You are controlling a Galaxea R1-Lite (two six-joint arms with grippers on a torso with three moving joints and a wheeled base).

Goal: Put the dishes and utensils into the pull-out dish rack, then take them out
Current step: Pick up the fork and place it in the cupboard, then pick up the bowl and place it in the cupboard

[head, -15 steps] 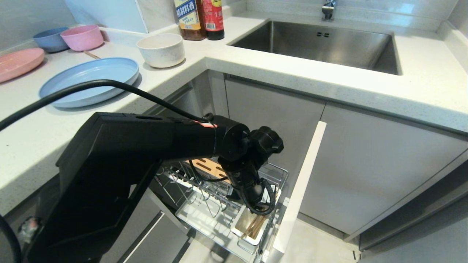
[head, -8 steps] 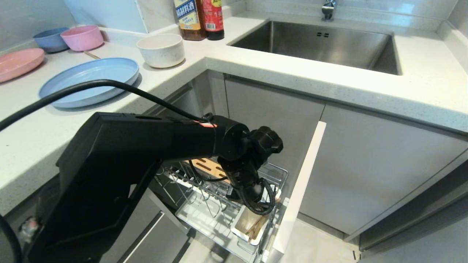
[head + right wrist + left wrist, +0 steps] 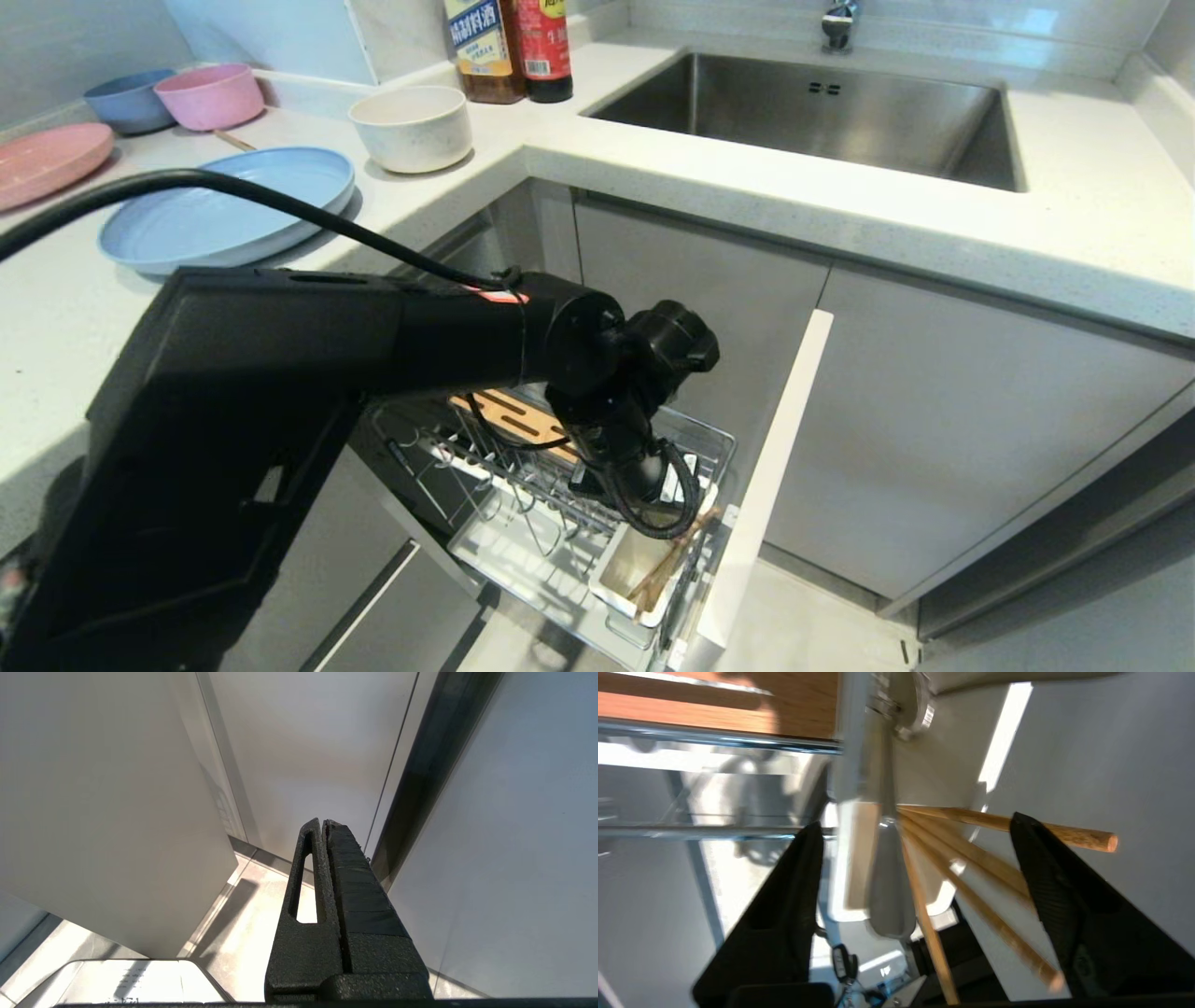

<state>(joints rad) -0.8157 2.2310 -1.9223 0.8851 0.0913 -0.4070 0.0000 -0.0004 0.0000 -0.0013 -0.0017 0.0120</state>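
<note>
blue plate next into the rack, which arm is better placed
Left, probably. The left gripper is open over the utensil cup, beside the counter holding the blue plate; the right gripper hangs shut, low by the cabinets.

Pale blue plate (image 3: 229, 210), cream-white bowl (image 3: 412, 127), pink plate (image 3: 47, 161) beside them. Light-wood chopsticks (image 3: 971, 868) in a white utensil cup (image 3: 627, 569). Grey fork (image 3: 889, 877).

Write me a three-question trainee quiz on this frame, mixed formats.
1. True or false: the left claw is shut on the chopsticks.
2. Where does the plate lie? A) in the rack B) on the counter C) in the sink
3. Fill in: the fork stands in the white ____ with the chopsticks.

Key: 1 false, its fingers are spread and apart from them; 2 B; 3 cup.
</note>
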